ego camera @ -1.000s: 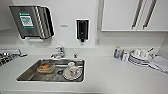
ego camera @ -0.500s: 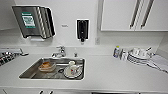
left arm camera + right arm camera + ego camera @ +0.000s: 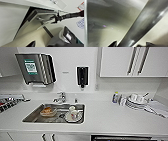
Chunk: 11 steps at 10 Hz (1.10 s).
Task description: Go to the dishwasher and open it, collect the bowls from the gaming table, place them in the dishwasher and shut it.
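The dishwasher (image 3: 37, 13) stands under the counter with its steel door tipped ajar and a dark gap beside it. In the head view its dark top edge (image 3: 121, 137) runs along the counter's front. My right gripper (image 3: 53, 20) reaches in on its dark arm and is shut on the dishwasher's bar handle (image 3: 41, 19). Up close, the brushed handle (image 3: 142, 23) runs between the right gripper's (image 3: 131, 44) two dark fingertips. My left gripper (image 3: 40, 45) hangs back from the door, holding nothing I can see. The bowls and the gaming table are out of view.
A steel sink (image 3: 31, 118) holds cups, a plate and a clear tub. A tap (image 3: 60, 97), towel dispenser (image 3: 36, 69) and soap dispenser (image 3: 82, 76) are behind it. Stacked white dishes (image 3: 136, 100) stand on the white counter (image 3: 112, 119), with wall cabinets (image 3: 132, 62) above.
The whole head picture has slid up slightly, so the camera has moved. The things on the counter stand as before.
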Tool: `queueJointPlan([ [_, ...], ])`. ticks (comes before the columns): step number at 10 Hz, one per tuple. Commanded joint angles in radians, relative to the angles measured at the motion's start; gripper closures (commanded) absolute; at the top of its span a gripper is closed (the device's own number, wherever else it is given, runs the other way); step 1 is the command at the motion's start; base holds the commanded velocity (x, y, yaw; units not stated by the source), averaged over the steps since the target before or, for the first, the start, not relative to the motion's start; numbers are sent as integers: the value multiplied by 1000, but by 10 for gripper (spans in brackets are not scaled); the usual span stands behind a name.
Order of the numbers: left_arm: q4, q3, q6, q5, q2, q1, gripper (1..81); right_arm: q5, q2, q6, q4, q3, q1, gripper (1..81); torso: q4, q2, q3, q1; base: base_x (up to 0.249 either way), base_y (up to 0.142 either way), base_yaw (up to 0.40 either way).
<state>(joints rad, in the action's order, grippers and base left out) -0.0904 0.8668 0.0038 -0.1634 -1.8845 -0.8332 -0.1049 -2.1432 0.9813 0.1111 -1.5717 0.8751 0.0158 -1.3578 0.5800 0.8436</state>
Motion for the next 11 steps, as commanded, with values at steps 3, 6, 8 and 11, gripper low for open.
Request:
queueJointPlan([
  [3, -3, -35, 8, -19, 37, 85, 10, -196, -137, -18, -57, -95, -24, 10, 0, -1, -1, -1, 0, 0, 0],
  [6, -5, -34, 8, -21, 37, 84, 10, -197, -178, -18, -60, -149, -4, 10, 0, 0, -1, -1, -22, 0, 0],
  [8, -5, -34, 8, -21, 30, 84, 10, -197, -172, -18, -59, -152, 6, 10, 0, 0, -1, -1, -77, 0, 0],
  [11, -5, -34, 8, -28, 27, 84, 10, -197, -158, -18, -59, -152, 9, 10, 0, 0, -2, -1, -98, 0, 0],
])
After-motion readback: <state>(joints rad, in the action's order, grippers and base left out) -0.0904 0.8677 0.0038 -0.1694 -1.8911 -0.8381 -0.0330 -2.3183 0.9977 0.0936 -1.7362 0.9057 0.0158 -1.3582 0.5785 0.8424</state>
